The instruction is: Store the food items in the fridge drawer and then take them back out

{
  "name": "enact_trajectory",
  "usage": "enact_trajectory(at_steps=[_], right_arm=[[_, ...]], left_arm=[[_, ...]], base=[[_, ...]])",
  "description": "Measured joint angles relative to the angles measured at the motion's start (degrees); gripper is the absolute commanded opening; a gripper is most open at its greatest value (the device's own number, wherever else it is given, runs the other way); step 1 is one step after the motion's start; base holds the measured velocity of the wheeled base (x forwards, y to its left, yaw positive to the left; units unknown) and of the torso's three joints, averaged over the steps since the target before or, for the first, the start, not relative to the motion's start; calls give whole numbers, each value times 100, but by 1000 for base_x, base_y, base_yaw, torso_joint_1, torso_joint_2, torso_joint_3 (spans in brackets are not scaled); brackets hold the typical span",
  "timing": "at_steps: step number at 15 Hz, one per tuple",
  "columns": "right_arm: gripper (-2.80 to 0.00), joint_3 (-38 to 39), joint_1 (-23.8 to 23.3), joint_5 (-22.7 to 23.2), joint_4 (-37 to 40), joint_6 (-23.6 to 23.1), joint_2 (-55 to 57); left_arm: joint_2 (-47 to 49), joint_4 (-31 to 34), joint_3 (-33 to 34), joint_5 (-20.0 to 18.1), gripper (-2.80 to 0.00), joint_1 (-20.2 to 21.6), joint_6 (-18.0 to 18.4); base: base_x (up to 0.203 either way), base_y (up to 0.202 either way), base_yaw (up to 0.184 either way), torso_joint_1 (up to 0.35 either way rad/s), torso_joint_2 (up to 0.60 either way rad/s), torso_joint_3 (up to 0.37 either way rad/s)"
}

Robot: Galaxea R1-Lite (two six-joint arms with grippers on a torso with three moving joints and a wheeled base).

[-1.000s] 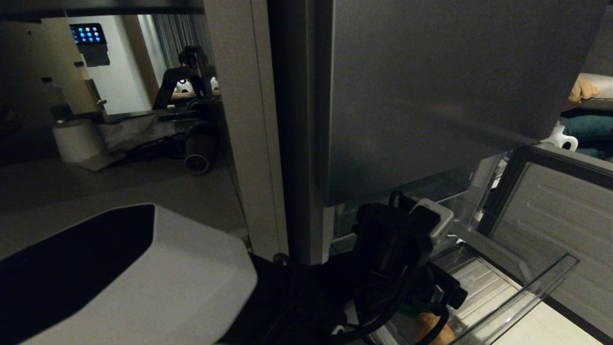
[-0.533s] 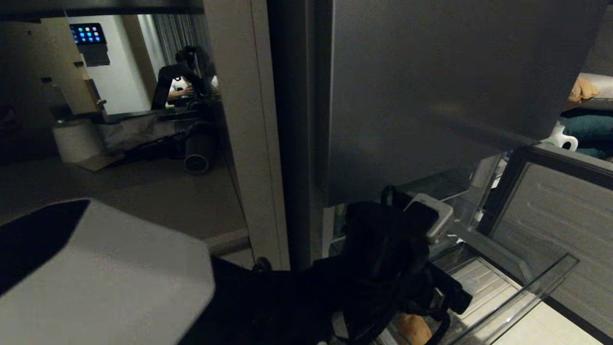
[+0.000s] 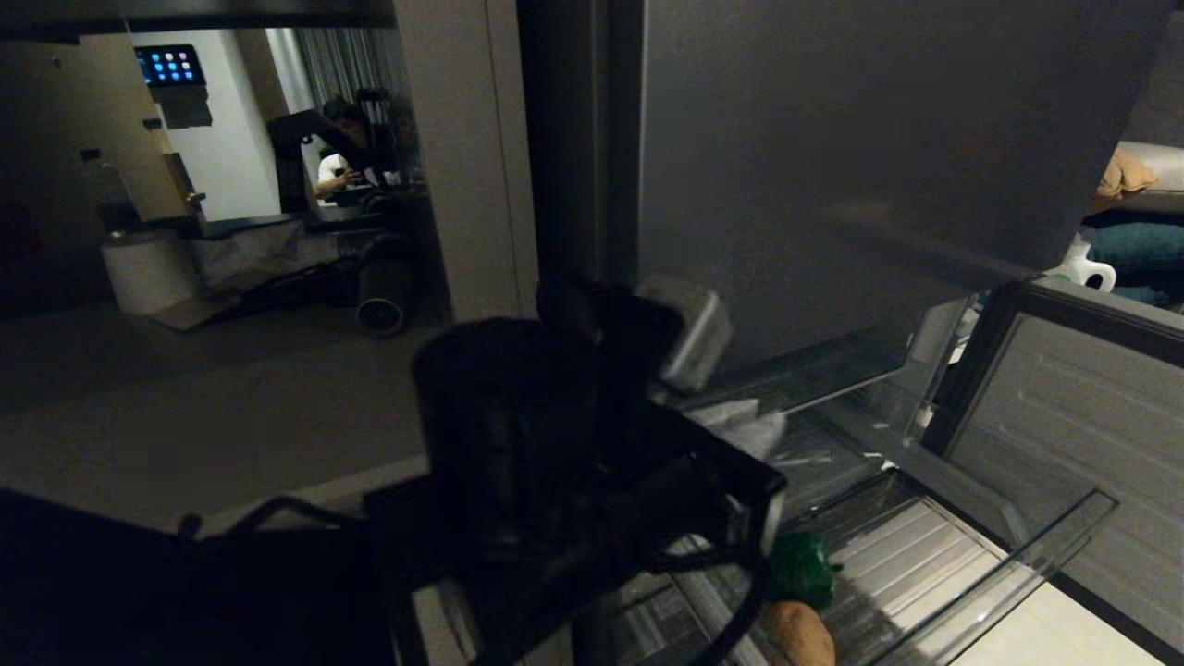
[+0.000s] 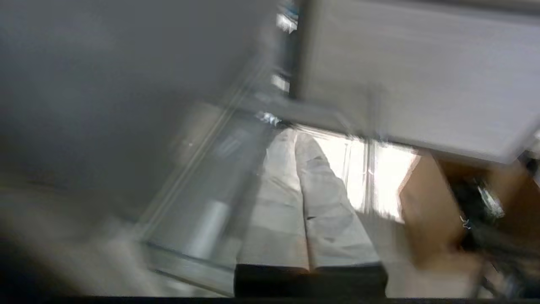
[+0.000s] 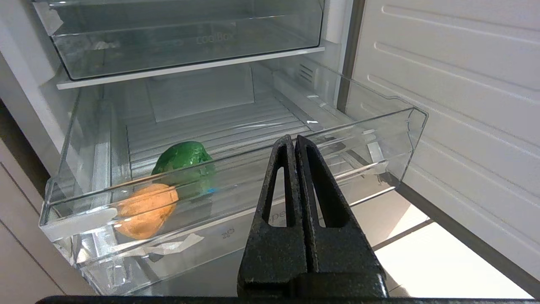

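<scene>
Tan-brown, the potato (image 5: pixel 145 210) lies beside a green pepper (image 5: pixel 185 162) in our pulled-out fridge drawer (image 5: pixel 371 128). Both the left gripper (image 4: pixel 310 278) and right gripper (image 5: pixel 295 169) are closed, empty. Storing looks done; next comes retrieval.

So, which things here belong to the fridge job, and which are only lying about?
Belong to the job:
- potato, in the fridge drawer
- green pepper, beside it in the drawer
- left gripper, shut
- right gripper, shut, parked outside the drawer

Only lying about:
- white jug
- upper clear bin
</scene>
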Motion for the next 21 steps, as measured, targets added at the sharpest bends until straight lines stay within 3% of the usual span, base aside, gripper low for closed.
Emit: enact_trajectory(at_steps=[6, 10, 14, 17, 21], right_arm=[[-280, 0, -7, 2, 5, -4, 0], [-280, 0, 0, 0, 1, -2, 0], [-280, 0, -2, 0, 0, -8, 0], [-280, 0, 0, 2, 1, -7, 0], [-280, 0, 0, 2, 1, -7, 0]], left_arm=[[-866, -170, 782, 19, -280, 864, -70], [-1793, -108, 1229, 522, -280, 1516, -382], [-2911, -79, 2225, 898, -280, 2906, -382], [-3818, 44, 3022, 1063, -280, 3610, -389], [-4905, 843, 3609, 1327, -280, 5082, -484]], base=[[0, 0, 0, 0, 0, 0], [0, 0, 0, 0, 0, 0], [0, 0, 0, 0, 0, 0], [0, 0, 0, 0, 0, 0], [0, 0, 0, 0, 0, 0]])
